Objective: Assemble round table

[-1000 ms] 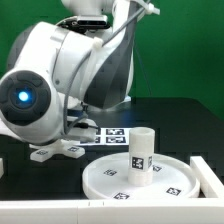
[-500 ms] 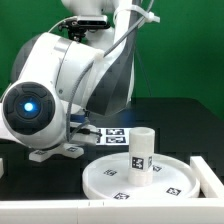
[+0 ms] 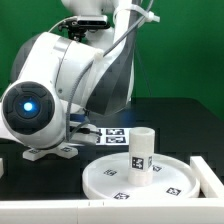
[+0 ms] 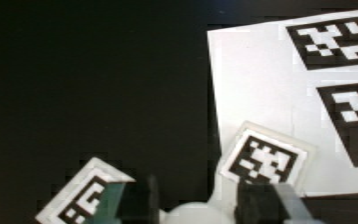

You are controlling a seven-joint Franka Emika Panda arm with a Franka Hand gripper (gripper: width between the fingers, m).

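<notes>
On the black worktop (image 3: 190,120), the bulky white robot arm (image 3: 70,90) fills the exterior view's left and hides its own fingers, while open room remains at the right around the large rimmed white round plastic disc (image 3: 110,180) with the short white cylinder leg (image 3: 142,150) upright on it. Only the wrist view shows the dark fingers (image 4: 146,203), set narrowly either side of the white cross-shaped foot's (image 4: 265,160) round hub, but I cannot tell whether they press it. The foot is cropped by the frame and lies just beside the flat white marker board (image 4: 256,90); disc and leg are outside that view.
</notes>
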